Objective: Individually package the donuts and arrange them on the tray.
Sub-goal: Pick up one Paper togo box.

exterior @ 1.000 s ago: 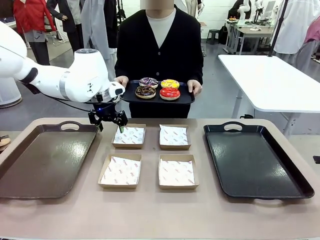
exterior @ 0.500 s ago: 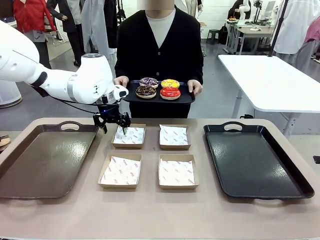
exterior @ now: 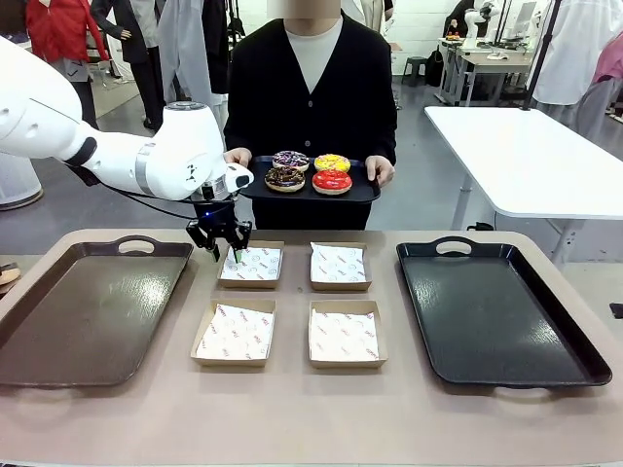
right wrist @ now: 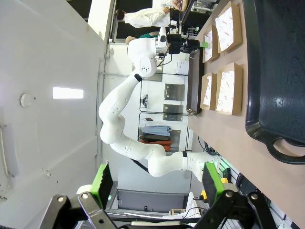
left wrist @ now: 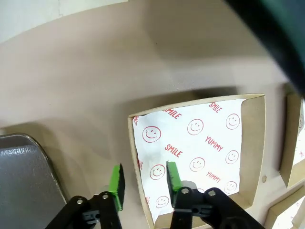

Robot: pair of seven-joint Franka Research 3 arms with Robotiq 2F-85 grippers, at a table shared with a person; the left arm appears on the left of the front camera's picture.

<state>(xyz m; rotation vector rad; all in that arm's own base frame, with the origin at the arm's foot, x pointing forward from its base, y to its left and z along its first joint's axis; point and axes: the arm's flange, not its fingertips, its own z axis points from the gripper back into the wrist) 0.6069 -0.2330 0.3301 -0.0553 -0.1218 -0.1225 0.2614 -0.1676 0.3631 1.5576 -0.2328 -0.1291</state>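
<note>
A person at the far side holds a small black tray (exterior: pixel 362 191) with four donuts: a dark sprinkled one (exterior: pixel 290 159), a yellow one (exterior: pixel 332 162), a chocolate one (exterior: pixel 284 178) and a red one (exterior: pixel 332 181). My left gripper (exterior: pixel 223 239) hangs open over the left edge of the far-left cardboard box (exterior: pixel 251 264). In the left wrist view that box (left wrist: pixel 200 148) has smiley-print paper inside, and its left wall runs between the left gripper's (left wrist: pixel 144 183) green pads (left wrist: pixel 116 186). My right gripper (right wrist: pixel 157 183) is open and holds nothing, off to the side of the table.
Three more paper-lined boxes (exterior: pixel 339 265) (exterior: pixel 235 333) (exterior: pixel 345 333) sit mid-table. A large brown tray (exterior: pixel 88 306) lies at the left and a large black tray (exterior: pixel 496 311) at the right; the black tray (right wrist: pixel 276 71) also appears in the right wrist view.
My left gripper has moved right and slightly down, from beside the brown tray's far corner to the far-left box's edge. The person and donuts have stayed put.
</note>
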